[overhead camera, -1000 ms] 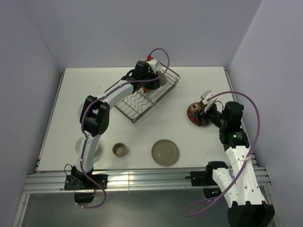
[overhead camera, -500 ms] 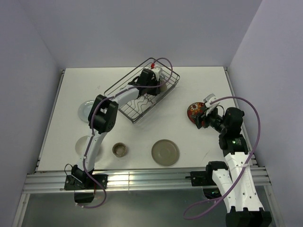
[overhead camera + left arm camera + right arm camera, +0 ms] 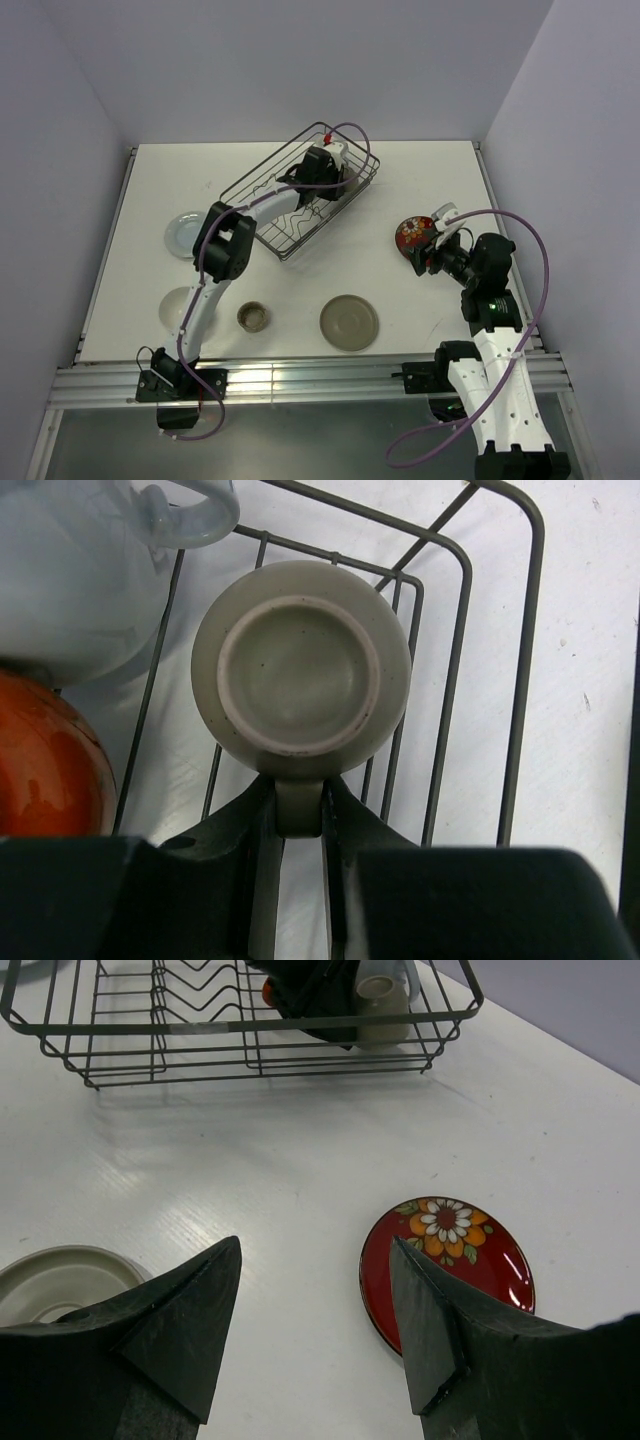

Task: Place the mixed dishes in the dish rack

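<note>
Beige cup (image 3: 300, 670) is inside rack (image 3: 522, 680) at its corner, handle pinched by left gripper (image 3: 298, 810), so settle it on the wires, then let go; right gripper (image 3: 315, 1260), spread and empty, and red plate (image 3: 447, 1265) are outside rack.

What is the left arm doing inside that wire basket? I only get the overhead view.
Observer: The left gripper is shut on the handle of a beige cup, its base facing the wrist camera.
Operator: Is the cup alone?
Observer: No, an orange-red mug and a blue-grey cup sit beside it in the dish rack.
Operator: And the right one?
Observer: The right gripper is open and empty, by the red floral plate.
</note>
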### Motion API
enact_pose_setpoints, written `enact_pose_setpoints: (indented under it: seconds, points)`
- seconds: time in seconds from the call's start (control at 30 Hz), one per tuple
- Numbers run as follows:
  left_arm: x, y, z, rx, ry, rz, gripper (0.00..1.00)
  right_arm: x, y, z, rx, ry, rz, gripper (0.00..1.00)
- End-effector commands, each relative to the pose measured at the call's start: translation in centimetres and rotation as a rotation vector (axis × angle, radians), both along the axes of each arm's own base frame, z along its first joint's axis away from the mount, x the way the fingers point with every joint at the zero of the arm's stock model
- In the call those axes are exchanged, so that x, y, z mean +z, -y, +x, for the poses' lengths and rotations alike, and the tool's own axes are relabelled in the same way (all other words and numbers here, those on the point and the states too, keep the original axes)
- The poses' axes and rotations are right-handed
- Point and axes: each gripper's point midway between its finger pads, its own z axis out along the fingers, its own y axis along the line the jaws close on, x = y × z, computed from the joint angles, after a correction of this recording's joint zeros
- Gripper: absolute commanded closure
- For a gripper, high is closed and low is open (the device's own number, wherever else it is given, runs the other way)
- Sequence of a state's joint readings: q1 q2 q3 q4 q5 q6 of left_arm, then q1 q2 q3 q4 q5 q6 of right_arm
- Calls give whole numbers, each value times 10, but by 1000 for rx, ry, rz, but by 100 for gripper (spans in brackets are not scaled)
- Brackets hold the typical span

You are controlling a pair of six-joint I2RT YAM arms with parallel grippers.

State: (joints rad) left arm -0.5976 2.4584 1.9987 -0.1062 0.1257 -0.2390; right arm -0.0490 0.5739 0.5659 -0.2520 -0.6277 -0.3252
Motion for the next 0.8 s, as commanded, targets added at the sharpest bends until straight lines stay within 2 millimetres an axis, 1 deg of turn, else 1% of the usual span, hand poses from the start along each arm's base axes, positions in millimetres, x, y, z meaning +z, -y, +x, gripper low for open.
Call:
enact_pose_setpoints:
  seconds: [0.0, 0.03, 0.07, 0.17, 0.3, 0.4, 0.47, 0.5, 0.53, 0.6, 0.63, 0.7, 0.77]
  points:
    - [29, 12, 16, 28, 77, -59, 77, 10, 3, 3, -21, 43, 15, 32]
    - [31, 12, 17, 32, 82, -61, 74, 10, 2, 3, -21, 43, 15, 32]
    - [32, 13, 16, 33, 82, -62, 68, 10, 2, 3, -21, 43, 15, 32]
    - [35, 14, 17, 40, 84, -66, 60, 10, 3, 3, -23, 43, 17, 32]
    - [43, 14, 17, 50, 93, -72, 52, 10, 3, 3, -25, 43, 20, 32]
    - [53, 13, 17, 55, 103, -79, 50, 10, 2, 2, -19, 44, 21, 32]
    - [65, 13, 17, 59, 113, -90, 48, 10, 1, 1, -14, 45, 21, 31]
    - [68, 12, 17, 64, 118, -87, 48, 10, 1, 1, -11, 46, 20, 31]
    - [79, 11, 17, 69, 130, -95, 47, 11, 0, 1, -7, 47, 20, 31]
    - [88, 8, 15, 75, 135, -97, 46, 10, -1, 0, 1, 45, 18, 31]
    - [101, 6, 12, 78, 148, -105, 46, 10, -2, -1, 10, 45, 18, 31]
    - [113, 4, 9, 79, 163, -123, 44, 8, -3, -2, 17, 40, 19, 31]
    - [130, 1, -1, 68, 175, -143, 43, 8, -5, -3, 31, 37, 20, 31]
